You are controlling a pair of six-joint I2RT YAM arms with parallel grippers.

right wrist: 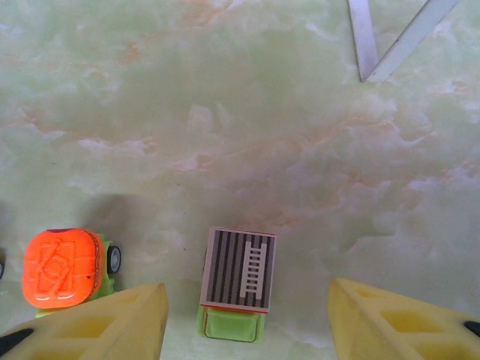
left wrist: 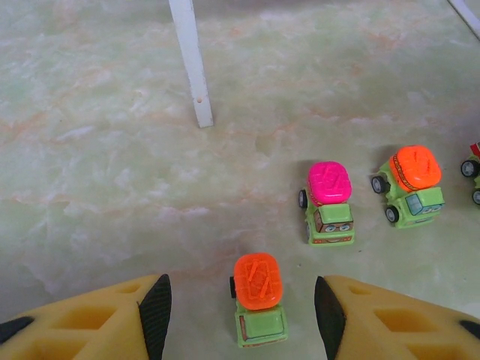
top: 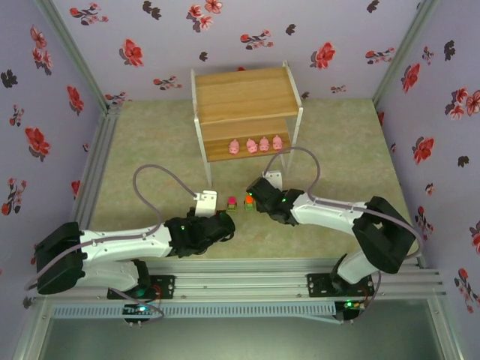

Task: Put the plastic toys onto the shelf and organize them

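Four pale-pink pigs [top: 255, 145] stand in a row on the lower board of the wooden, white-framed shelf [top: 244, 94]. In front of it, upright on their wheels, sit yellow-green trucks: a magenta-topped truck [left wrist: 329, 202], a near orange-topped truck [left wrist: 259, 300], a far orange-topped truck [left wrist: 412, 187] and a grey-striped truck [right wrist: 238, 281].

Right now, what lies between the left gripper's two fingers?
Nothing; an orange-topped toy truck is seen in the left wrist view. It stands on the table below the open left gripper, touching neither finger.

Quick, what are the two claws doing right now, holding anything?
Left gripper: open, hovering above an orange-topped truck.
Right gripper: open, straddling the grey-striped truck.
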